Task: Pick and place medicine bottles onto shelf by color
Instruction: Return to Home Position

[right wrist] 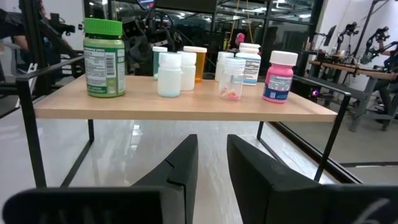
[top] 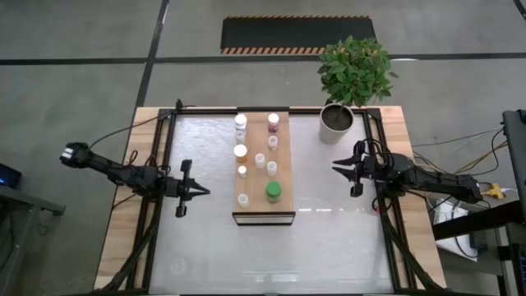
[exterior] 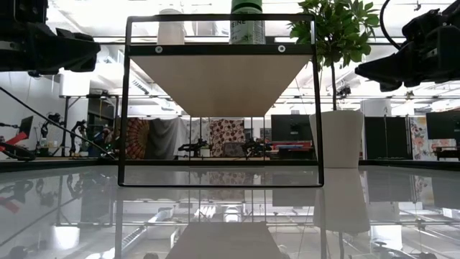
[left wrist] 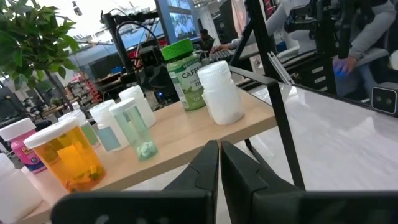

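Note:
The shelf (top: 251,191) is a light-wood plank on a black metal frame, standing mid-table. Several medicine bottles stand upright on it. They include a green-capped one (top: 273,192) at the near end, small white ones (top: 260,160), an orange one with a white cap (top: 240,151) and a pink one (top: 274,121) at the far end. My left gripper (top: 204,191) hovers left of the shelf, shut and empty, pointing at it. My right gripper (top: 337,170) hovers right of the shelf, fingers a little apart, empty. The right wrist view shows the green bottle (right wrist: 104,57) and the pink bottle (right wrist: 278,76).
A white pot (top: 336,123) with a green plant stands at the far right, close to my right arm. The table top is glossy. The shelf's black frame legs (exterior: 126,101) stand on it. People and equipment show in the room beyond the table.

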Motion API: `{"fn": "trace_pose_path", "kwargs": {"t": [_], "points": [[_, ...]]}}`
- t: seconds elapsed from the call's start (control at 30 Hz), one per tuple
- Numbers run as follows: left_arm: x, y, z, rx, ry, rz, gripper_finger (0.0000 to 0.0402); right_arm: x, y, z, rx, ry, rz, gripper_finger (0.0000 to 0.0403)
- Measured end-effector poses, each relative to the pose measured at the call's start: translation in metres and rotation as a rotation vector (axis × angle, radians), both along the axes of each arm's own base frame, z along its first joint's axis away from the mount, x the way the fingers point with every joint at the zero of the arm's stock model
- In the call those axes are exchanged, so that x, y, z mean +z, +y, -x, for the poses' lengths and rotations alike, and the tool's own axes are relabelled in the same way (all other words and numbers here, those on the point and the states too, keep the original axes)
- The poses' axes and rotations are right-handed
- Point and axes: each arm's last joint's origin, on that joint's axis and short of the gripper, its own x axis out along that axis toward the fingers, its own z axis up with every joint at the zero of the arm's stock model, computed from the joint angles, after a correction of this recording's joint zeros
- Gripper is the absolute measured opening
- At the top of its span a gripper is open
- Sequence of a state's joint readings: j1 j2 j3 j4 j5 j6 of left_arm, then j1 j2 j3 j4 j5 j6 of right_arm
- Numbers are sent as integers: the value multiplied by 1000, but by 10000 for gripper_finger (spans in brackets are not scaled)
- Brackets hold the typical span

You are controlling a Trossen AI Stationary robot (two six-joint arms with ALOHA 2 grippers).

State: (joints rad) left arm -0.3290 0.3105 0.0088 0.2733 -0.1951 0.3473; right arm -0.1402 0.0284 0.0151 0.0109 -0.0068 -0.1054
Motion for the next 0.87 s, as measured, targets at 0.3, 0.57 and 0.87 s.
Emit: {"fn": "trace_pose_path", "kwargs": {"t": [0.3,0.57,0.87], "points": [[-2,0,-1,0,16,-6,0,0,0,0,-1,-1,0,85],[-2,0,-1,0,15,-5,0,0,0,0,-1,-1,1,71],[-2,0,-1,0,15,-5,0,1,0,0,-1,-2,0,76]]}}
